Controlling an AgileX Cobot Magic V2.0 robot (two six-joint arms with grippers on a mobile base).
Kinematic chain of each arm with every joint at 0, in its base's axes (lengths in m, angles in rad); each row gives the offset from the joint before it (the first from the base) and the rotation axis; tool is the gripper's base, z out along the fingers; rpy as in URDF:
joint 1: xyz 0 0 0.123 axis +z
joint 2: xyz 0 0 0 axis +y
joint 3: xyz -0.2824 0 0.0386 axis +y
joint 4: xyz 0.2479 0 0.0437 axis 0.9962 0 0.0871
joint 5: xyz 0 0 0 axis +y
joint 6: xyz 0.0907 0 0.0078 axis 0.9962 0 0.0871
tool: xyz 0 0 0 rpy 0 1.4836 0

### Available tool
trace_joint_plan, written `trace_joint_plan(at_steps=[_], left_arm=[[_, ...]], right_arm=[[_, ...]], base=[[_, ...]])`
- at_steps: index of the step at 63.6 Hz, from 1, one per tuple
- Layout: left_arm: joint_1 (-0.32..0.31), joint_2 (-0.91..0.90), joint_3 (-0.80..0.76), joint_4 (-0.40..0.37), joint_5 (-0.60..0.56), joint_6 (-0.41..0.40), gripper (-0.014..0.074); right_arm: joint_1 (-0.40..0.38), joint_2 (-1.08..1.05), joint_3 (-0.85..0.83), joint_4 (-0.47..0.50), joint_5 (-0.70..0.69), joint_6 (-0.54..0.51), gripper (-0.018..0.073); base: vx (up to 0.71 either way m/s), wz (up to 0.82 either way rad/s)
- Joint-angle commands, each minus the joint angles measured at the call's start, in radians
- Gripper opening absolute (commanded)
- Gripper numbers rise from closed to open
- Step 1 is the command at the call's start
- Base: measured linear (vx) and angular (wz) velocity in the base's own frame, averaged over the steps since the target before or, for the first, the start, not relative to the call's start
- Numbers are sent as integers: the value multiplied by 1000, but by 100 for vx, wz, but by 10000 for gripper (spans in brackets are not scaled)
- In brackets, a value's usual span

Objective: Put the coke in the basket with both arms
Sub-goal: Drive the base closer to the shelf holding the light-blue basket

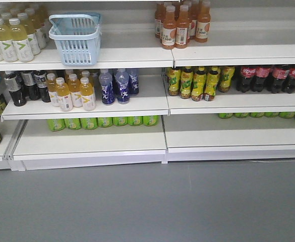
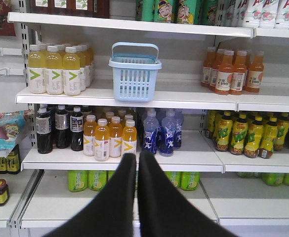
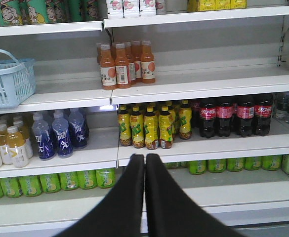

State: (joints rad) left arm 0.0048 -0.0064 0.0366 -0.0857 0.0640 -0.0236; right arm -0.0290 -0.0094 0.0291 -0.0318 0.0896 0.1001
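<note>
Several coke bottles (image 1: pixel 271 78) with red labels stand on the middle shelf at the far right; the right wrist view shows the coke (image 3: pixel 235 116) right of the yellow-green bottles. The pale blue basket (image 1: pixel 76 38) sits on the upper shelf at the left, seen too as the basket (image 2: pixel 134 74) in the left wrist view and the basket (image 3: pixel 6 81) at the left edge of the right wrist view. My left gripper (image 2: pixel 137 156) is shut and empty, well back from the shelves. My right gripper (image 3: pixel 144 157) is shut and empty, also clear of the shelves. Neither arm shows in the front view.
Orange juice bottles (image 1: pixel 180 25) stand on the upper shelf at the right. Yellow bottles (image 1: pixel 13 38) flank the basket's left. Blue bottles (image 1: pixel 117 85), orange-yellow bottles (image 1: pixel 74 91) and dark grey-labelled bottles (image 1: pixel 23 85) fill the middle shelf. Green bottles (image 1: pixel 102 122) lie below. Grey floor (image 1: pixel 147 201) lies in front.
</note>
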Motion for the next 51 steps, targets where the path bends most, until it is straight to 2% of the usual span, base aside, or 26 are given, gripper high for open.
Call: trace_joint_plan(at_steps=[1, 51], left_arm=[[1, 0, 4, 1, -73, 2, -6], [1, 0, 4, 1, -73, 2, -6]], right_arm=[[-6, -18, 14, -3, -74, -2, -9], [-6, -18, 14, -3, -74, -2, -9]], base=[[14, 1], [13, 0]])
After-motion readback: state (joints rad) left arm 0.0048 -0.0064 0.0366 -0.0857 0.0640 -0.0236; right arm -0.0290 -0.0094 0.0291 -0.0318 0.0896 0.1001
